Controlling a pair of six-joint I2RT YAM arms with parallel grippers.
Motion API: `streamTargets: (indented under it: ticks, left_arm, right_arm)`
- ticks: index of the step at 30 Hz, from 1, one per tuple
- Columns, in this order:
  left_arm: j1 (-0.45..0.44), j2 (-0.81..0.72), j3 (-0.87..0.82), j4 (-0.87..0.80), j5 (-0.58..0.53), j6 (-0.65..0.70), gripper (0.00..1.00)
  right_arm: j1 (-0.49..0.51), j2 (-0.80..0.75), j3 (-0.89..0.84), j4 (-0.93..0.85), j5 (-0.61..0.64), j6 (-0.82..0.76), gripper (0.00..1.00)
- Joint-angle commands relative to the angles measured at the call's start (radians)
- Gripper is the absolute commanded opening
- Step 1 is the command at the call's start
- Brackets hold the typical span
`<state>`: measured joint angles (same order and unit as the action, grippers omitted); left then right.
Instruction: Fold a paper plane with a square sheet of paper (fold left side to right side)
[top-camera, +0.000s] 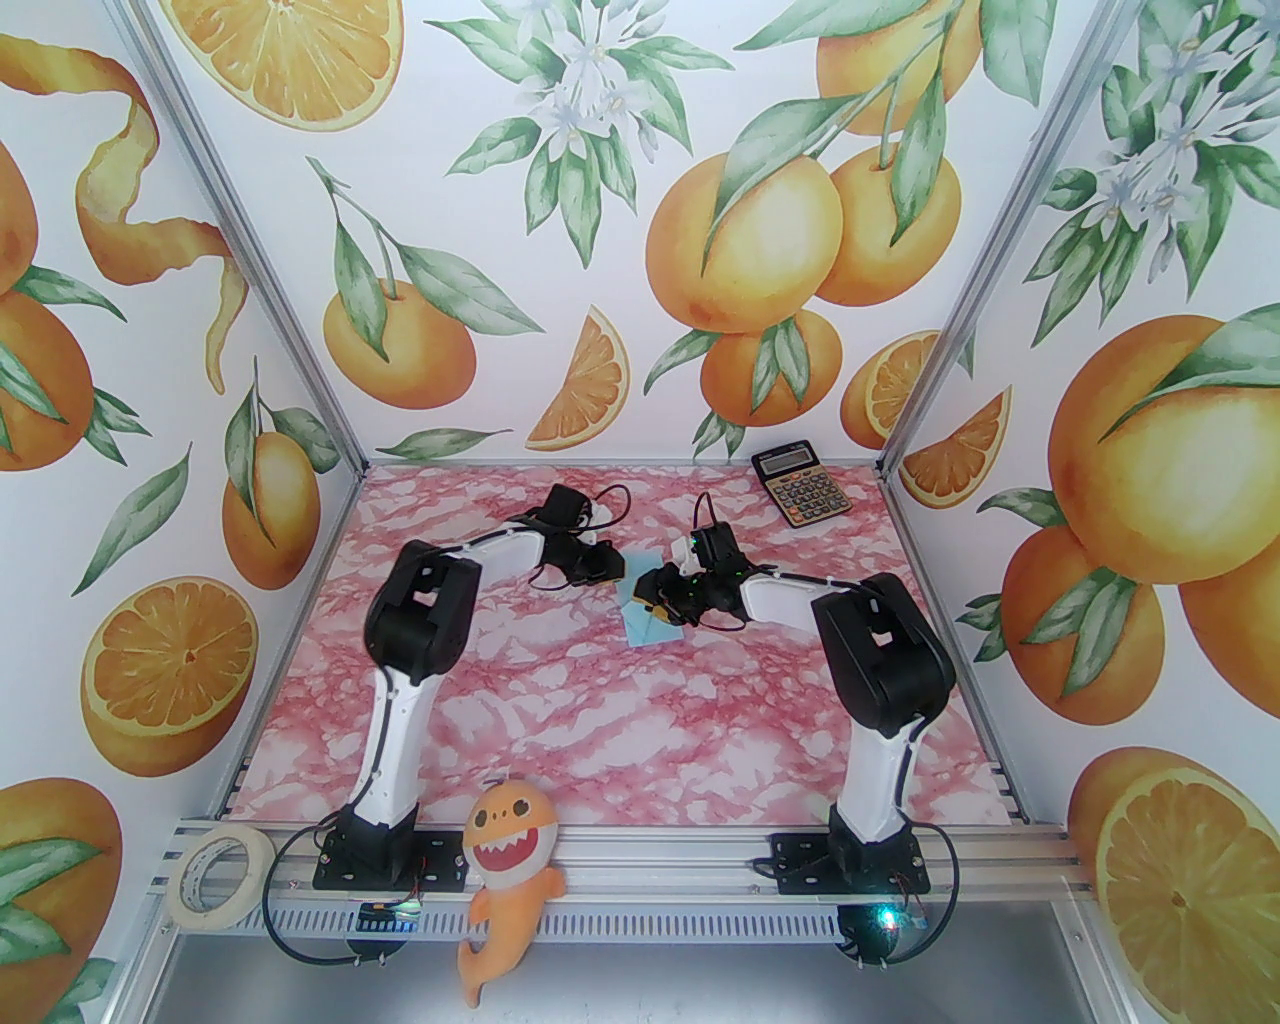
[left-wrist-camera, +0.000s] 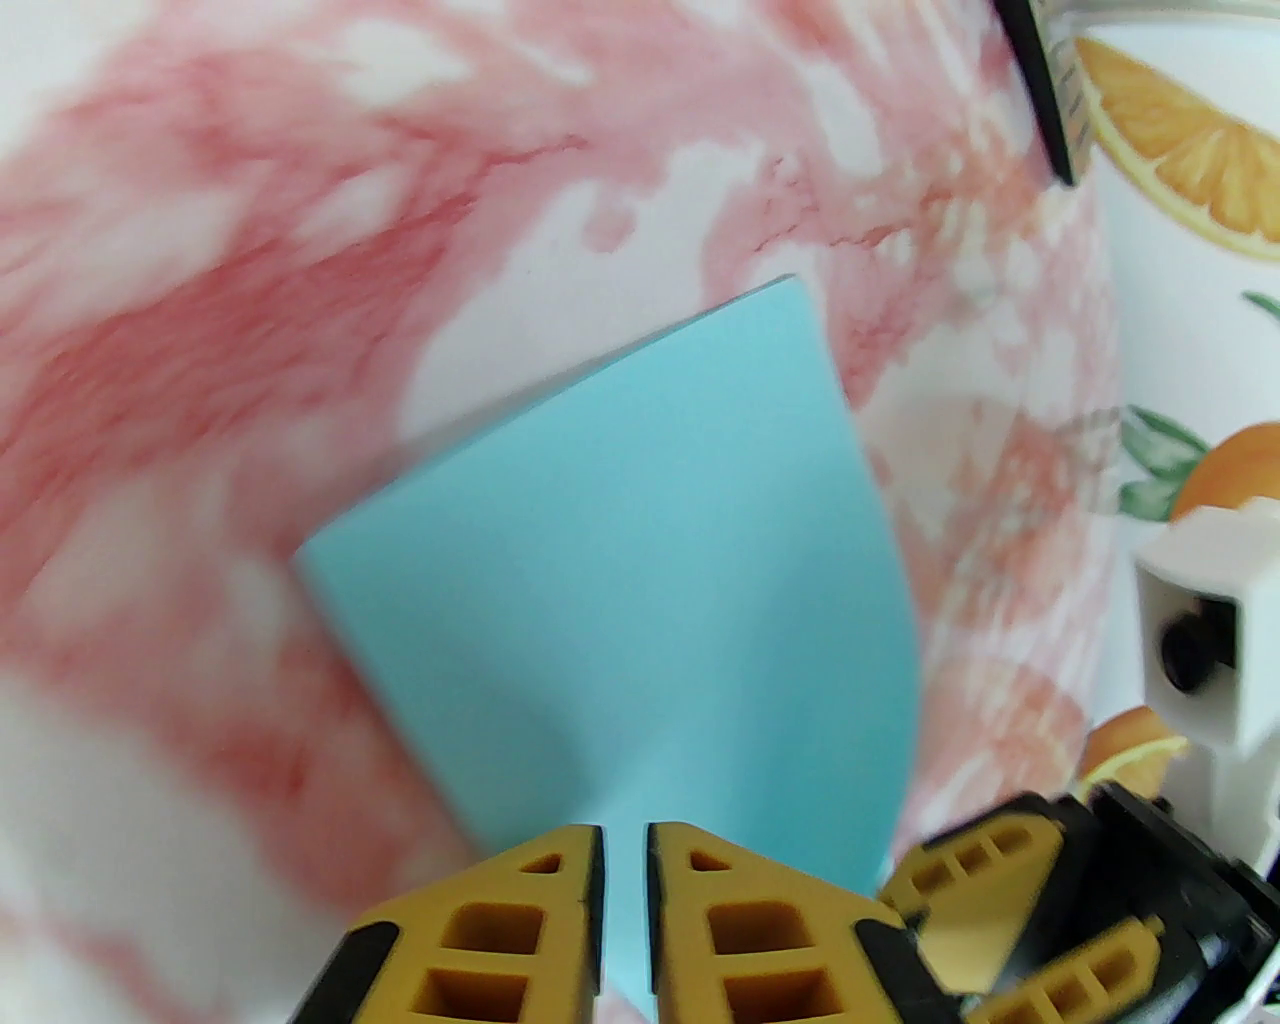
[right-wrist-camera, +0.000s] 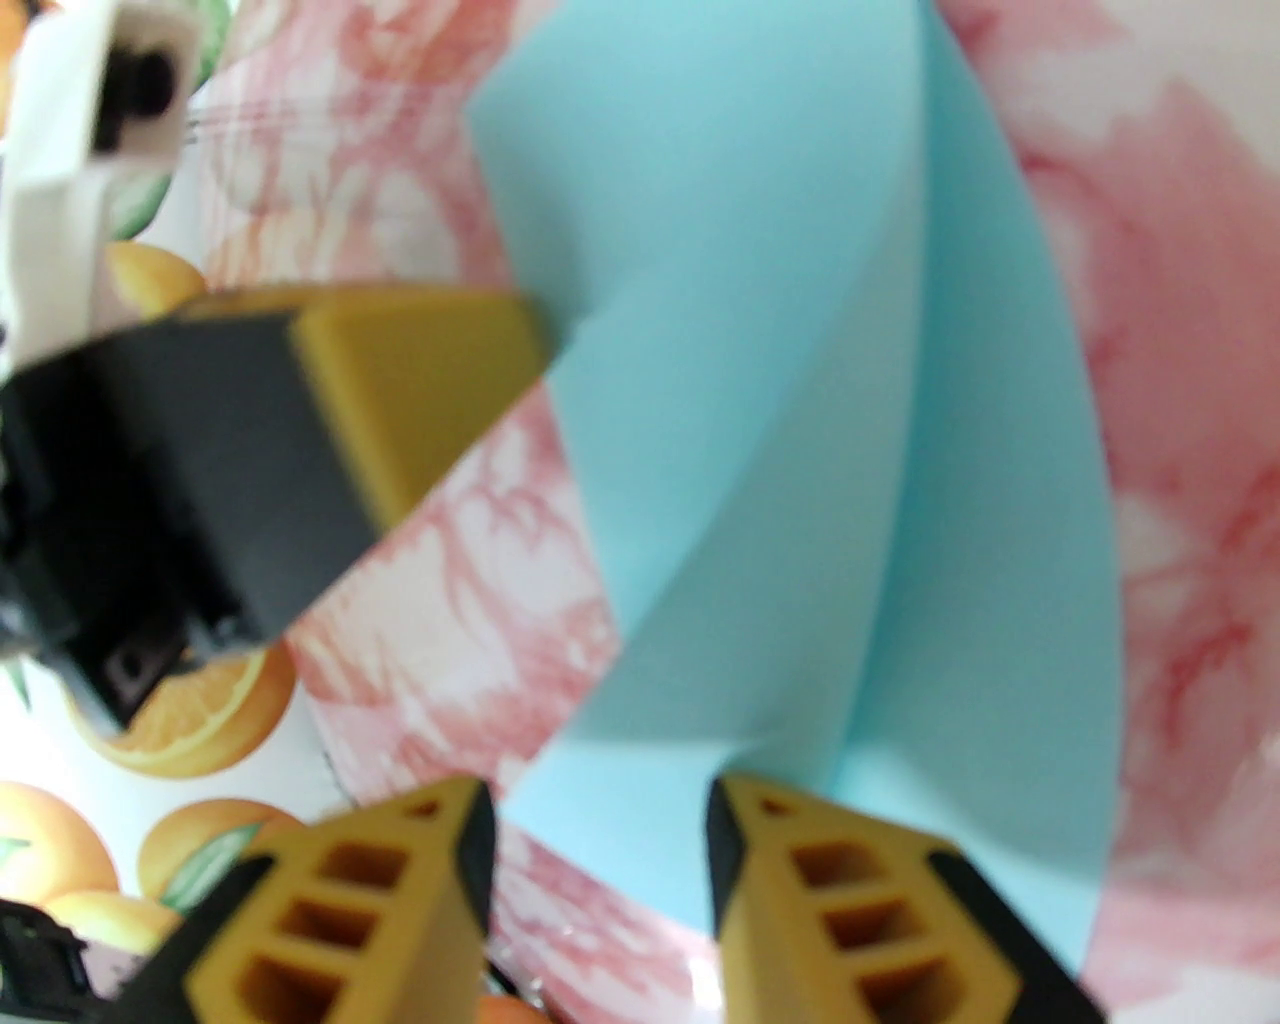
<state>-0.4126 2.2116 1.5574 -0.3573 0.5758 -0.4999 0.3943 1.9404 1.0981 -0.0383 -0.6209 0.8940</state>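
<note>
square sheet of paper (top-camera: 650, 624) mid-tabletop (top-camera: 600, 720), left side lifted and curling over; left claw (left-wrist-camera: 625, 850) nearly closed, narrow slit at that edge, grip unclear in the blur; right claw (right-wrist-camera: 600, 810) half-open, gripping nothing, sheet beneath; align edges first, crease last
</note>
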Motion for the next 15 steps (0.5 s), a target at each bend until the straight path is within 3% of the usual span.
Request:
streamTargets:
  ticks: [1,10,15]
  left_arm:
    - [0.004,-0.146,-0.112,0.100,0.007,-0.071,0.23]
    - [-0.047,-0.325,-0.441,0.379,-0.032,-0.253,0.26]
    - [-0.080,-0.324,-0.479,0.426,-0.026,-0.288,0.26]
  right_arm:
    - [0.002,0.019,0.023,0.029,0.018,0.008,0.41]
    - [0.002,0.021,0.025,0.032,0.033,0.022,0.41]
    - [0.001,0.024,0.022,0.035,0.035,0.025,0.41]
